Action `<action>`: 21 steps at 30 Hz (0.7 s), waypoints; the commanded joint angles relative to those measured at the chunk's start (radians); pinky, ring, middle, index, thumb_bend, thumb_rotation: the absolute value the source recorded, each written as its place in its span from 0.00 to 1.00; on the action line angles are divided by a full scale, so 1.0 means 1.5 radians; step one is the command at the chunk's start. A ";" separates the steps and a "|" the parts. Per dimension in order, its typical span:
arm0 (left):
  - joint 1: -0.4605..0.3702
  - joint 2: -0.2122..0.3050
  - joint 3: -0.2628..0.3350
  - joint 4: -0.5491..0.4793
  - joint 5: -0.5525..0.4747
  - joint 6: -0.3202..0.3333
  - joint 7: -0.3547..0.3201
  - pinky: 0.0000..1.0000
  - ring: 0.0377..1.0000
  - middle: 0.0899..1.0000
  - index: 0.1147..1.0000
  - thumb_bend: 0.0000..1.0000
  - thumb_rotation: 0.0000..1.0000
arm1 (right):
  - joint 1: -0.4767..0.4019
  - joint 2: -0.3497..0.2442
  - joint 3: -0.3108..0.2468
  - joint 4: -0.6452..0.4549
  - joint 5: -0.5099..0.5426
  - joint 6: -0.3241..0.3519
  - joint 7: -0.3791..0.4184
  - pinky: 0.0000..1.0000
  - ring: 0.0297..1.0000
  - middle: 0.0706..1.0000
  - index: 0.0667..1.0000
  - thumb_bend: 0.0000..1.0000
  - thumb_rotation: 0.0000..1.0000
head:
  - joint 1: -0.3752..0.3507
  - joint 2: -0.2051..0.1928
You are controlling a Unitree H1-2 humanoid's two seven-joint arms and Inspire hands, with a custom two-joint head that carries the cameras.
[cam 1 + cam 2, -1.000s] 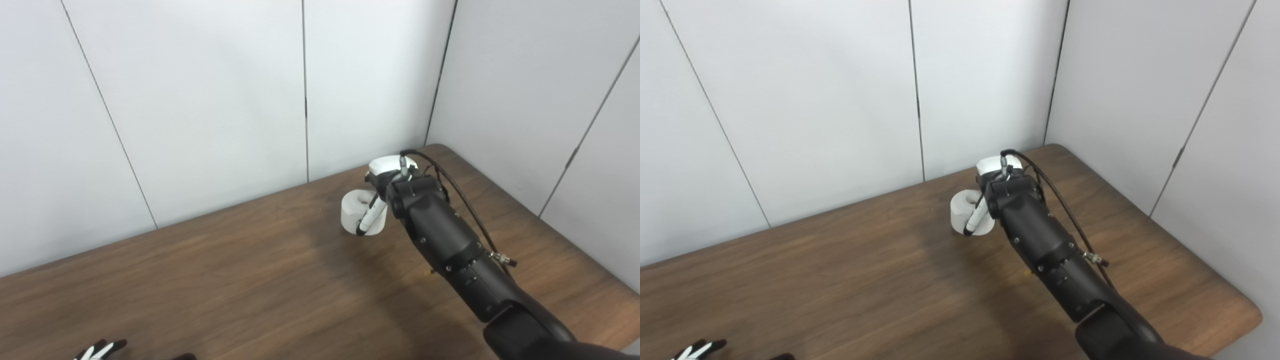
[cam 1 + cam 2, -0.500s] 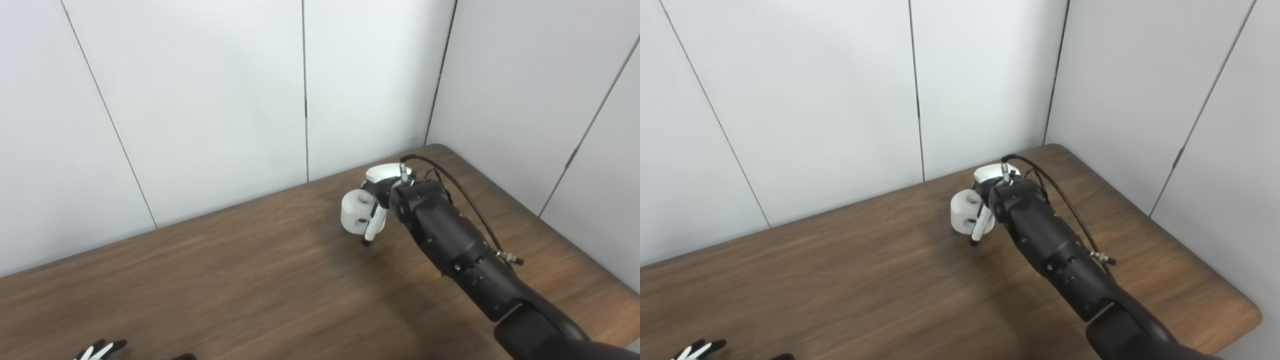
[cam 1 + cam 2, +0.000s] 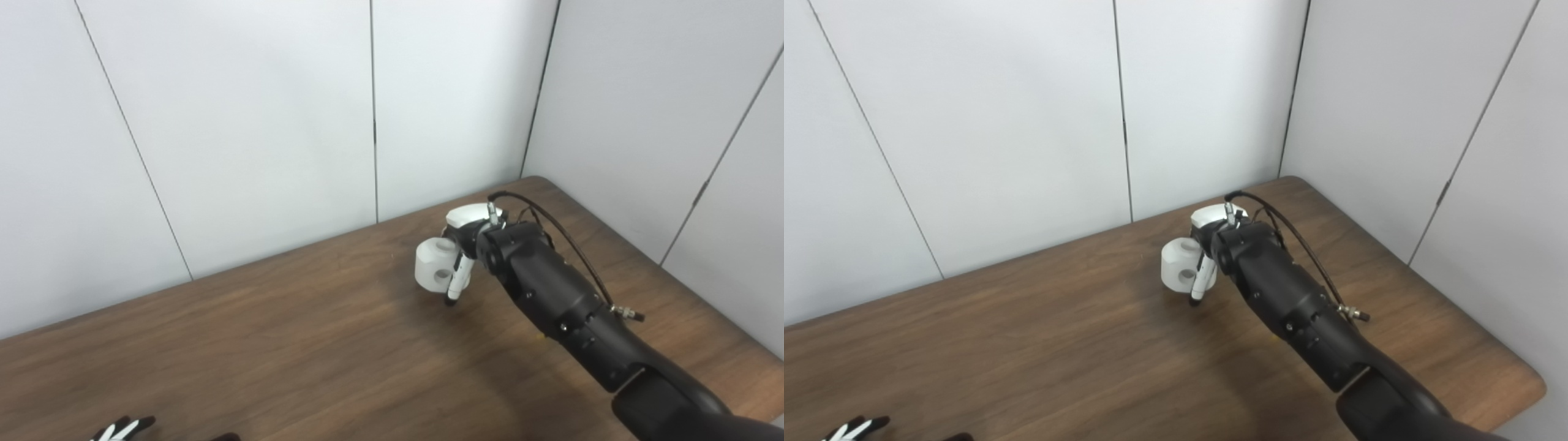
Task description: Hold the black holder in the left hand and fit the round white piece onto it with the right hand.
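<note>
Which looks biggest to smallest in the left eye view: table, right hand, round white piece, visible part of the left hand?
1. table
2. right hand
3. round white piece
4. left hand, only fingertips in view at the bottom edge

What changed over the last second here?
The right hand has nudged the white piece slightly left on the table; a side hole now shows. The left hand stayed at the bottom edge.
</note>
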 commanded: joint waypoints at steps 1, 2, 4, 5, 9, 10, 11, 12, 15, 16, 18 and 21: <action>0.006 0.010 0.001 -0.003 -0.004 0.004 -0.007 1.00 0.98 0.88 0.42 0.51 0.03 | -0.031 -0.018 -0.004 -0.012 -0.014 0.016 0.007 0.59 0.72 0.76 0.80 1.00 0.38 | -0.001 0.001; 0.006 0.010 0.001 -0.002 -0.004 0.004 -0.006 1.00 0.98 0.88 0.42 0.51 0.03 | -0.032 -0.018 -0.006 -0.012 -0.014 0.018 0.009 0.58 0.72 0.76 0.80 1.00 0.38 | -0.001 0.001; 0.006 0.010 0.001 -0.002 -0.002 0.004 -0.005 1.00 0.98 0.88 0.42 0.51 0.03 | -0.031 -0.018 -0.008 -0.013 -0.011 0.019 0.010 0.56 0.67 0.72 0.77 1.00 0.39 | 0.000 0.001; 0.006 0.010 0.001 -0.002 -0.003 0.004 -0.006 1.00 0.98 0.88 0.42 0.51 0.03 | -0.030 -0.019 -0.009 -0.014 -0.010 0.019 0.010 0.56 0.66 0.71 0.76 1.00 0.39 | 0.000 0.001; 0.006 0.010 0.001 -0.003 -0.003 0.006 -0.007 1.00 0.98 0.88 0.42 0.51 0.03 | -0.026 -0.023 -0.005 -0.018 -0.007 0.014 0.003 0.58 0.69 0.74 0.78 1.00 0.41 | -0.001 0.002; 0.006 0.010 0.001 -0.004 -0.003 0.008 -0.008 1.00 0.98 0.88 0.42 0.51 0.03 | -0.026 -0.024 -0.002 -0.017 -0.007 0.013 0.000 0.57 0.67 0.72 0.75 1.00 0.41 | -0.001 0.002; 0.006 0.010 0.001 -0.004 -0.003 0.009 -0.009 1.00 0.98 0.88 0.42 0.51 0.03 | -0.026 -0.025 0.000 -0.016 -0.007 0.010 -0.006 0.54 0.63 0.68 0.72 0.99 0.42 | -0.001 0.002; 0.006 0.010 0.000 -0.005 -0.002 0.010 -0.009 1.00 0.98 0.88 0.42 0.51 0.03 | -0.025 -0.025 0.001 -0.015 -0.007 0.009 -0.010 0.50 0.58 0.63 0.70 0.99 0.42 | -0.001 0.002; 0.006 0.009 0.000 -0.005 0.001 0.010 -0.007 1.00 0.98 0.88 0.41 0.51 0.03 | -0.023 -0.028 0.005 -0.016 -0.004 0.001 -0.029 0.46 0.54 0.58 0.63 0.96 0.40 | -0.001 0.001; 0.006 0.009 0.000 -0.005 0.001 0.010 -0.007 1.00 0.98 0.88 0.41 0.51 0.03 | -0.022 -0.029 0.005 -0.018 -0.002 0.000 -0.035 0.46 0.54 0.58 0.62 0.96 0.40 | 0.000 0.001; 0.005 0.009 0.000 -0.003 0.001 0.010 -0.007 1.00 0.98 0.88 0.42 0.51 0.03 | -0.019 -0.029 0.001 -0.021 0.005 -0.003 -0.052 0.44 0.52 0.55 0.58 0.95 0.36 | 0.000 0.001; 0.004 0.009 0.000 -0.001 0.000 0.008 -0.006 1.00 0.98 0.88 0.42 0.51 0.03 | -0.014 -0.031 -0.003 -0.024 0.019 -0.009 -0.076 0.41 0.48 0.51 0.53 0.94 0.31 | 0.000 0.000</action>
